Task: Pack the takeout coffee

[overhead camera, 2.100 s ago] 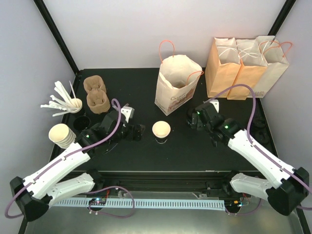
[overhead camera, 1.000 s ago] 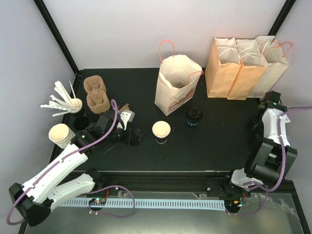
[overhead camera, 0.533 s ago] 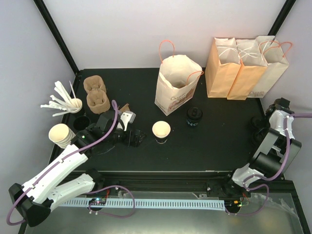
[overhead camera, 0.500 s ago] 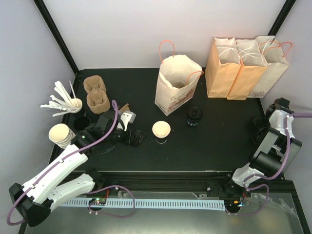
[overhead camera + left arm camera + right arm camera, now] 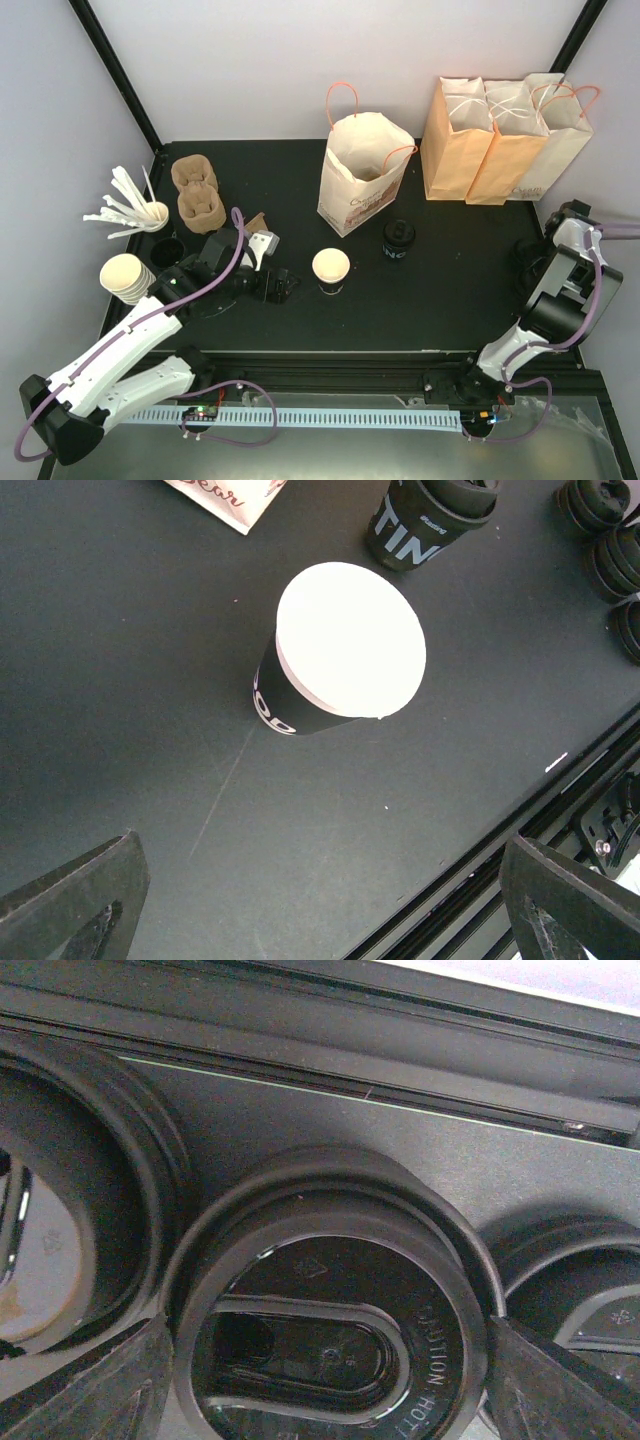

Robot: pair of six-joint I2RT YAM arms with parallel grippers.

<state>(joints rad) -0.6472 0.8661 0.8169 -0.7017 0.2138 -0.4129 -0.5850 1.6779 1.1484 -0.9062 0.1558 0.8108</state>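
The takeout coffee point(image 5: 397, 240), a black cup with a black lid, stands in front of the open brown bag point(image 5: 362, 175); the left wrist view shows the takeout coffee point(image 5: 430, 520) at the top. A black cup point(image 5: 331, 270) with a white lid stands to its left. My left gripper point(image 5: 283, 285) hovers just left of that cup point(image 5: 350, 645), and the left gripper point(image 5: 320, 910) is open and empty. My right gripper point(image 5: 537, 264) is low over loose black lids at the table's right edge. The right gripper point(image 5: 328, 1380) is open, straddling one black lid point(image 5: 330, 1330) with a finger close on each side.
Three open paper bags point(image 5: 505, 125) stand at the back right. Brown cup carriers point(image 5: 197, 192), a cup of white cutlery point(image 5: 135, 210) and stacked white cups point(image 5: 127, 275) sit on the left. More black lids point(image 5: 600, 510) lie beside the right gripper, near the table's rail.
My right arm swung away from the black-lidded cup to the right edge and came down over the lids, its jaws narrowing slightly. The left gripper edged towards the white-lidded cup.
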